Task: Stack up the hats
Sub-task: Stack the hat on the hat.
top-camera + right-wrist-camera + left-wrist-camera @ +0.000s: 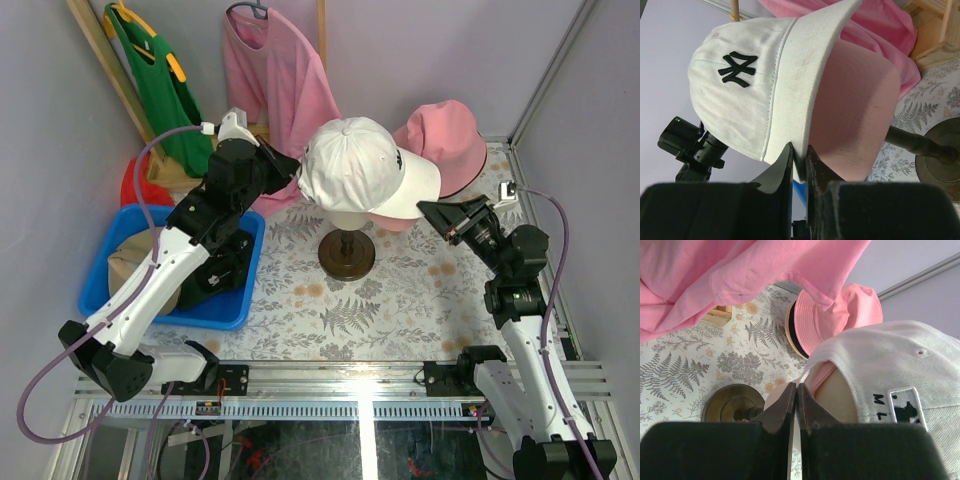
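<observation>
Right gripper [799,150] nips the brim of the white cap [740,90]; left gripper [796,387] holds its back edge.

From where I stand, the right jaws are drawn nearly together with the brim's edge between them, which looks like a hold for tugging the cap straight on the stack. The white cap sits on top of a pink cap [855,110], both on the mannequin head [835,400] on its stand [347,255]. The left jaws are nearly together with the cap's back strap between them, perhaps to steady that side. The bucket hat [450,140] lies on the table just behind the head, not yet stacked. The blue bin [100,290] at left holds tan and dark fabric; I cannot tell whether those are hats.
</observation>
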